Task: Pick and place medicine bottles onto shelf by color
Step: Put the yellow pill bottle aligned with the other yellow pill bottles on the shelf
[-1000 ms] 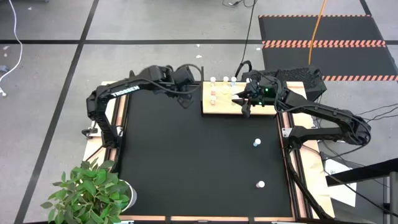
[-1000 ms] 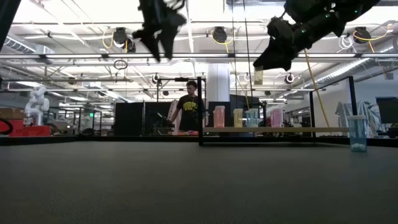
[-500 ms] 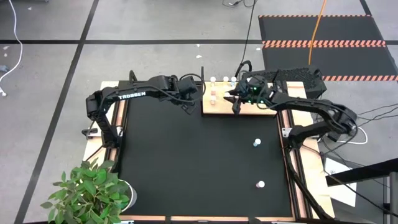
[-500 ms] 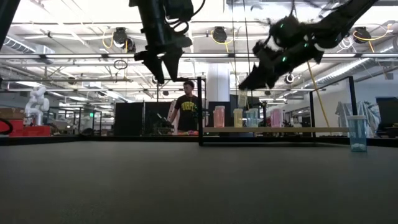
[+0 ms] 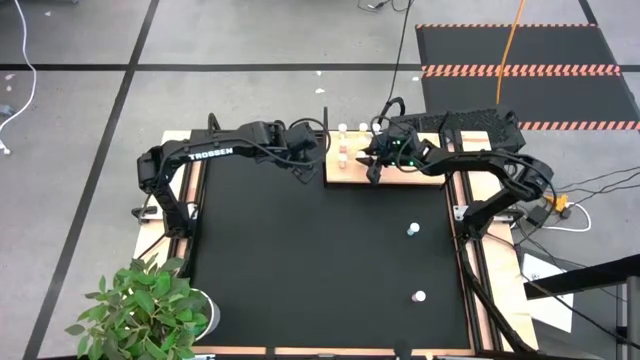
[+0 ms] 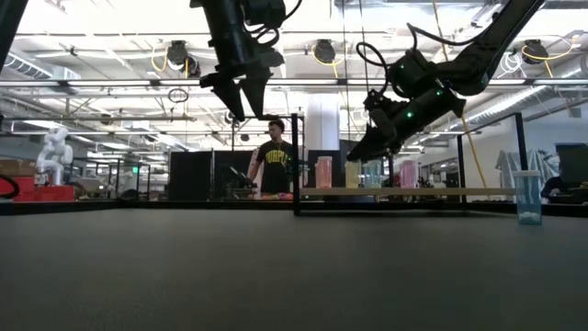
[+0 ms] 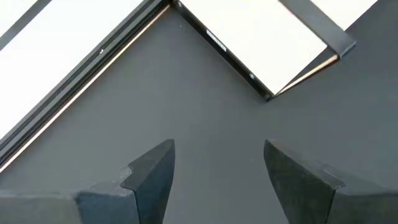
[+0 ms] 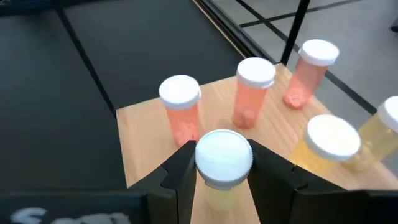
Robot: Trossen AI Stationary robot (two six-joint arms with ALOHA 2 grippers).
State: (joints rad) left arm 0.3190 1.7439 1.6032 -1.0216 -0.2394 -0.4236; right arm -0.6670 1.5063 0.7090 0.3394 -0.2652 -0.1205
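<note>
Several bottles shelved at 12 o'clock; right gripper clenching yellowish bottle above shelf; left gripper released, empty; two bottles left at 4 o'clock.

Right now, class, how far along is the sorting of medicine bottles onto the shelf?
Done: several bottles stand on the shelf, among them three pink bottles. In hand: the right gripper holds a yellowish bottle above the shelf, beside another yellow bottle. Left: two bottles on the black mat. The left gripper hangs open, empty.
</note>
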